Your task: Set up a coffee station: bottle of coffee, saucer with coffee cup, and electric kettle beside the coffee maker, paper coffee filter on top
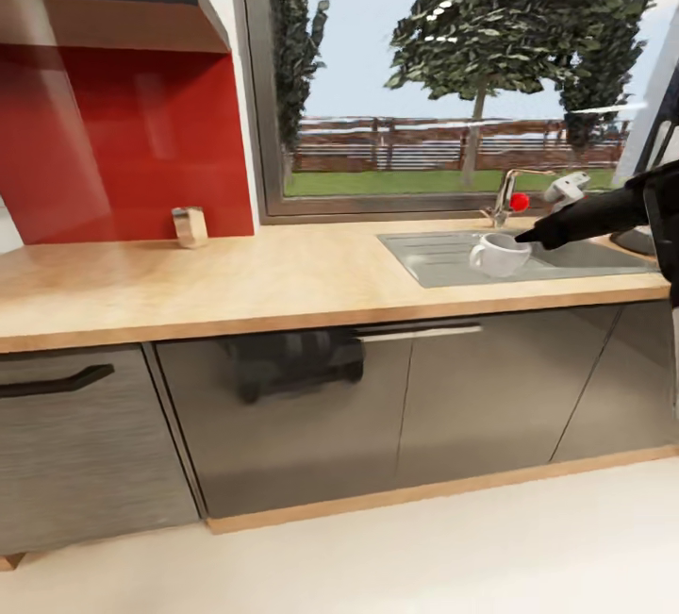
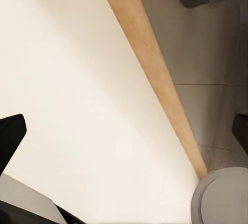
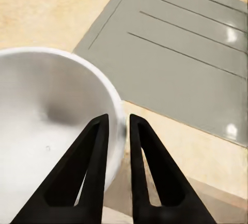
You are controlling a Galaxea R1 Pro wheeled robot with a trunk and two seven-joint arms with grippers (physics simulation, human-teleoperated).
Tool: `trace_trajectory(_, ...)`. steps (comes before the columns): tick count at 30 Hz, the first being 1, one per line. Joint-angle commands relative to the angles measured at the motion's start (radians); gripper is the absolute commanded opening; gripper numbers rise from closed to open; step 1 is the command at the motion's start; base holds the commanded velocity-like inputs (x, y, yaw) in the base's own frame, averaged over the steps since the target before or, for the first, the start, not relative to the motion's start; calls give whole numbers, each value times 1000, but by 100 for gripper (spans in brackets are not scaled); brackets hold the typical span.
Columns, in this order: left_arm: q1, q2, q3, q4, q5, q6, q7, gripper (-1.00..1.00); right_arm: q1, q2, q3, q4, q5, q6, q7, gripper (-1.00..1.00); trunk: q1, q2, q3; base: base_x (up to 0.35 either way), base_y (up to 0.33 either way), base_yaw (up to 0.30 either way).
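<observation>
One white coffee cup (image 1: pixel 499 255) seen from the head camera, raised over the grey sink drainboard (image 1: pixel 443 260) at the right end of the wooden countertop (image 1: pixel 236 279). Black right gripper (image 1: pixel 524 237) reaching in from the right, touching the cup's rim. Behind it a tap (image 1: pixel 506 194) with a red knob, then a window (image 1: pixel 443 67) showing trees and a fence. Farther left, near the red backsplash (image 1: pixel 123 142), a small jar (image 1: pixel 190 226) standing on the counter. Grey cabinet doors (image 1: pixel 377 406) below.

From the left wrist camera: pale floor (image 2: pixel 77 95), a wooden plinth strip (image 2: pixel 155 74) and grey cabinet fronts. Left gripper's dark fingertips (image 2: pixel 10 136) at opposite edges, spread wide with nothing between.

From the right wrist camera: two black fingers (image 3: pixel 95 172) pinched on the cup's (image 3: pixel 46 115) white wall, one inside, one outside. Ridged drainboard (image 3: pixel 175 64) and countertop (image 3: pixel 46 7) beneath.
</observation>
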Motion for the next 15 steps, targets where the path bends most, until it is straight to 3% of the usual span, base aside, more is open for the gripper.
trace_trajectory(1,1,0,-3,-2,3,-2,-1,100,-1,0,1,-1,10,9,11,-100,0,0,-1,0,-244,-163)
trace_trajectory(7,1,0,-3,-2,3,-3,-1,100,3,0,1,-1,10,9,11,-100,0,0,0,0,-284,-114)
trace_trajectory(15,1,0,-3,-2,3,-3,-2,100,6,0,1,-1,10,9,11,-100,0,0,0,0,-304,-246)
